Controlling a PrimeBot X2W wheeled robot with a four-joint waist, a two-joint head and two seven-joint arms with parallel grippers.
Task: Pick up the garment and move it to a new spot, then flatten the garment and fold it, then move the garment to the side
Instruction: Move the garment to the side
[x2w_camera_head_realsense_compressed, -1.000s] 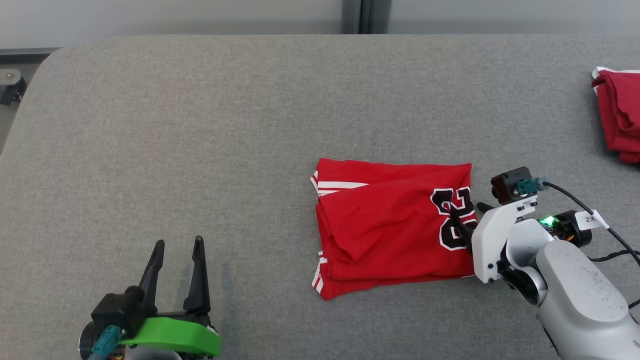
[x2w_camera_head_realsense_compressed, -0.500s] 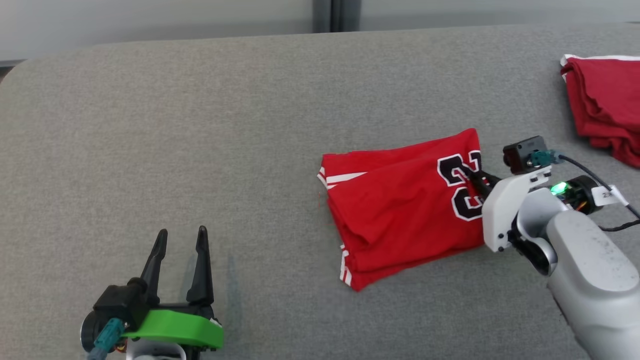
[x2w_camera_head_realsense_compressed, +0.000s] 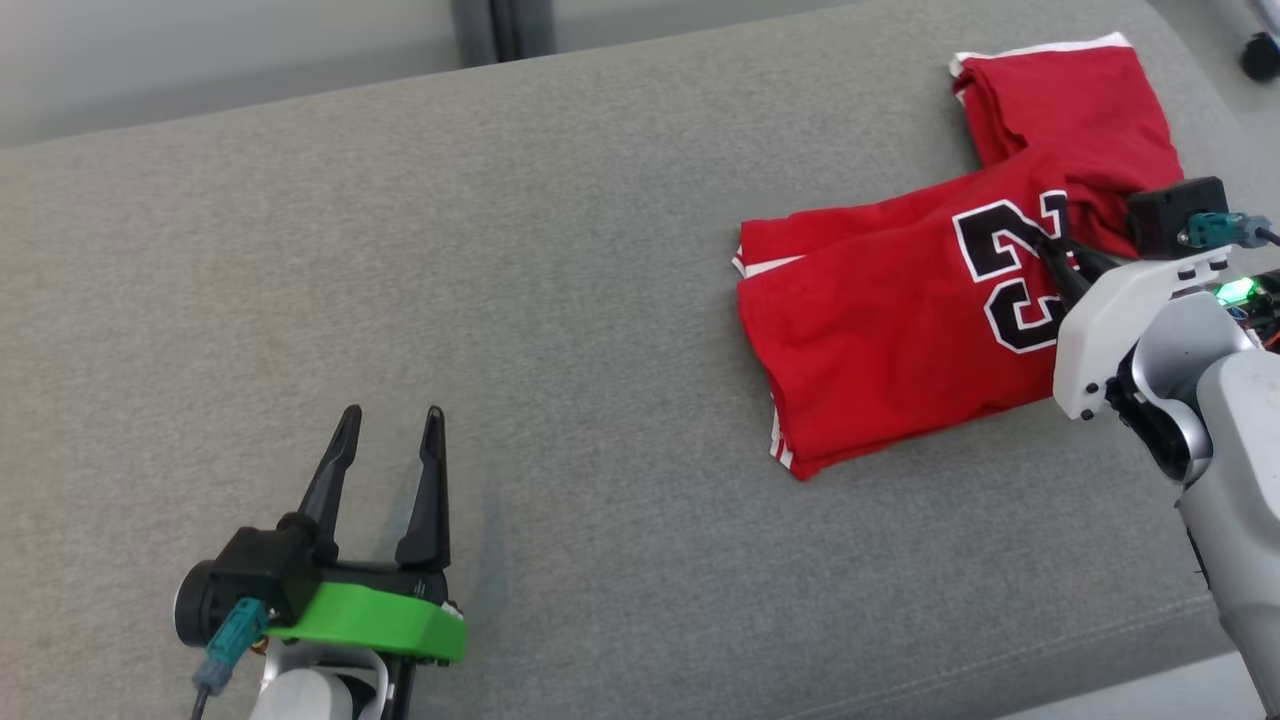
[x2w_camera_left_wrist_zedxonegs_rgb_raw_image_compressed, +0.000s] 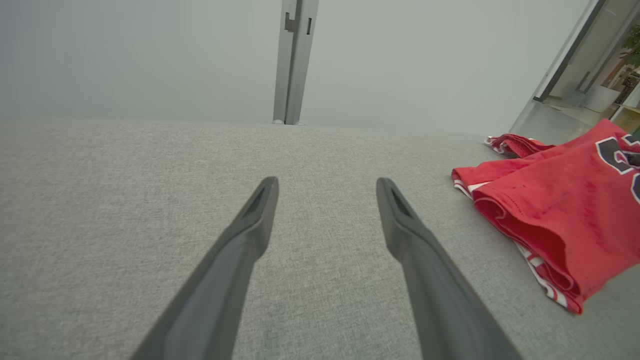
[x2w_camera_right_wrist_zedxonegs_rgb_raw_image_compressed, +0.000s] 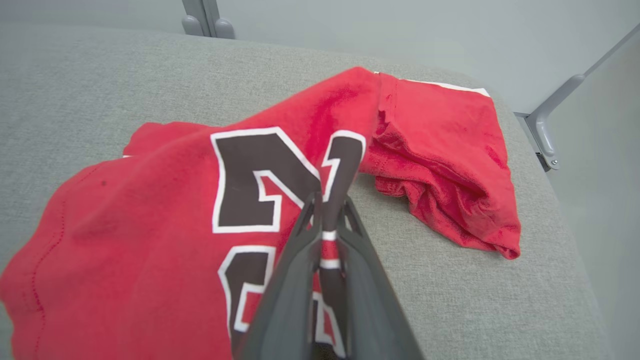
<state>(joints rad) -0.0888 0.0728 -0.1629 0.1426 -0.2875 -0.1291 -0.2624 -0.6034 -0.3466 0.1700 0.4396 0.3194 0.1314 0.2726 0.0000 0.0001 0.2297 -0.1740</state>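
The folded red jersey with a black-and-white number (x2w_camera_head_realsense_compressed: 900, 340) is lifted at one end, and its numbered edge is caught in my right gripper (x2w_camera_right_wrist_zedxonegs_rgb_raw_image_compressed: 330, 201). The two dark fingers are pressed together on the cloth, pinching a fold right at the number. From this hand the rest of the jersey spreads out to its left and slopes down. Just beyond the fingertips lies a second red garment with a white hem (x2w_camera_head_realsense_compressed: 1070, 100), bunched up. The jersey's far corner reaches it, but I cannot tell if they touch.

My left gripper (x2w_camera_head_realsense_compressed: 391, 412) is well apart from the jersey, with its fingers spread wide and nothing between them. It hovers low over the grey woven fabric surface (x2w_camera_head_realsense_compressed: 500, 250). This surface has a rounded corner near the second garment. Behind it stands a pale plain wall (x2w_camera_left_wrist_zedxonegs_rgb_raw_image_compressed: 150, 50) with a grey metal post (x2w_camera_left_wrist_zedxonegs_rgb_raw_image_compressed: 295, 60).
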